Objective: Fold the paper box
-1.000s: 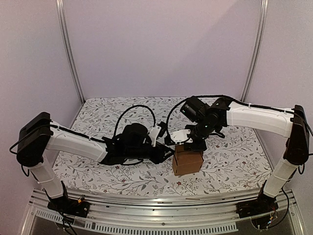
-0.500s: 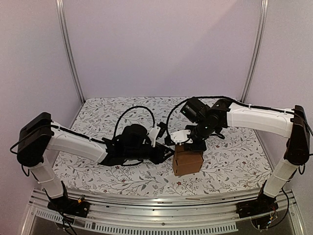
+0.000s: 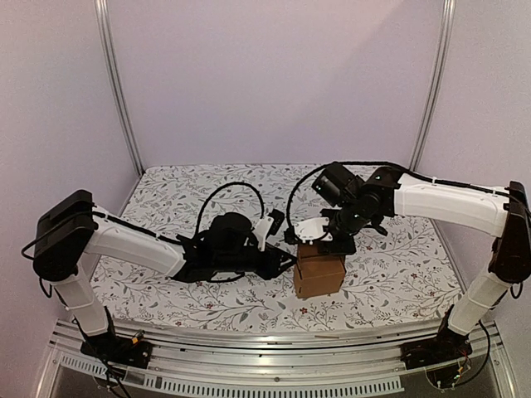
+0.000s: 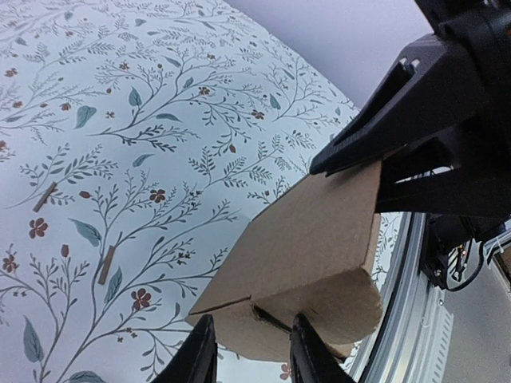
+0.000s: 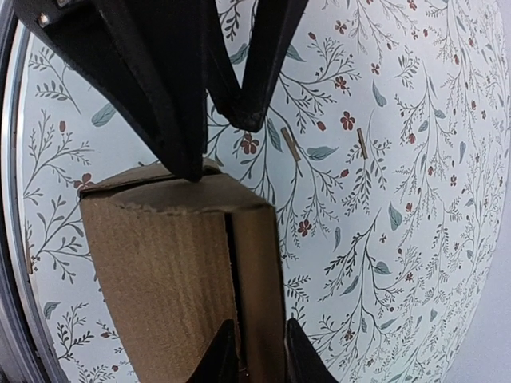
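Paper box, left hand apparently pinching.

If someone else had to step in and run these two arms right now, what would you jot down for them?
Left gripper: its fingers straddle a corner of the paper box by the rounded tab; I cannot tell whether it is gripping.
Right gripper: comes in from above and has its part-open fingers around a narrow panel of the box.
Box: stands as a cuboid on the floral cloth, between the two grippers.
Done: the walls are up.
Left: one seam gapes and the tab looks untucked; close both, then let go.
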Controlling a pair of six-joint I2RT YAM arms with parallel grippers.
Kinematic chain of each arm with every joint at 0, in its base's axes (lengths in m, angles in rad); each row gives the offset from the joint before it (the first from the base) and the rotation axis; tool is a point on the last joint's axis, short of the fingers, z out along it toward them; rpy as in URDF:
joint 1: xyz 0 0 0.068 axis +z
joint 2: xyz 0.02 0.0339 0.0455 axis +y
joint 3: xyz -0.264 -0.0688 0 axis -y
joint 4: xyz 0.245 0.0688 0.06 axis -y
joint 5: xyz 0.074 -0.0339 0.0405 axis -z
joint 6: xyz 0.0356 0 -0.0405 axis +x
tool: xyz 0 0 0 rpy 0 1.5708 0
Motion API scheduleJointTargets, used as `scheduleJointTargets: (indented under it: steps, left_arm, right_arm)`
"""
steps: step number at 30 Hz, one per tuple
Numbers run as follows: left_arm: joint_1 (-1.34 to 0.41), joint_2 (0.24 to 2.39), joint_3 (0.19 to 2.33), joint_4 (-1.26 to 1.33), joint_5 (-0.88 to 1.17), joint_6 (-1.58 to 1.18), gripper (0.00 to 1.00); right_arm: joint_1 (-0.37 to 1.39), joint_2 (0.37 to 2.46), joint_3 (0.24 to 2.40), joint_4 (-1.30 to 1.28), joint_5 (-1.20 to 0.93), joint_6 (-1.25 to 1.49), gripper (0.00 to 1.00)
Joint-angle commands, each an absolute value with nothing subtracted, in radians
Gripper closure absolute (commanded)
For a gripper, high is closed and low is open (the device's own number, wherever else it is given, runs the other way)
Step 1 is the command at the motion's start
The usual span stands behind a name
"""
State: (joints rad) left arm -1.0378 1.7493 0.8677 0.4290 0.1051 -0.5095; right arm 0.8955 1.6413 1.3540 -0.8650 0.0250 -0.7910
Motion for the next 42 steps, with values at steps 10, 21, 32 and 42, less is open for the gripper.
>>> scheduleJointTargets:
  steps: [10, 21, 32, 42]
  left_arm:
    - [-1.036, 1.762, 0.865, 0.439, 0.114, -0.514, 0.68]
    - [-1.037, 1.773, 0.880, 0.433, 0.137, -0.514, 0.69]
    - [-1.045, 1.784, 0.902, 0.419, 0.160, -0.502, 0.69]
    - [-1.051, 1.804, 0.933, 0.413, 0.172, -0.498, 0.71]
  right_arm:
    - [0.923, 1.591, 1.324, -0.890, 0.068, -0.796, 0.91]
    - [0.936, 1.574, 1.304, -0.879, 0.102, -0.802, 0.97]
    - [0.940, 1.587, 1.274, -0.857, 0.103, -0.795, 1.00]
    - [0.942, 1.592, 1.273, -0.852, 0.107, -0.807, 1.00]
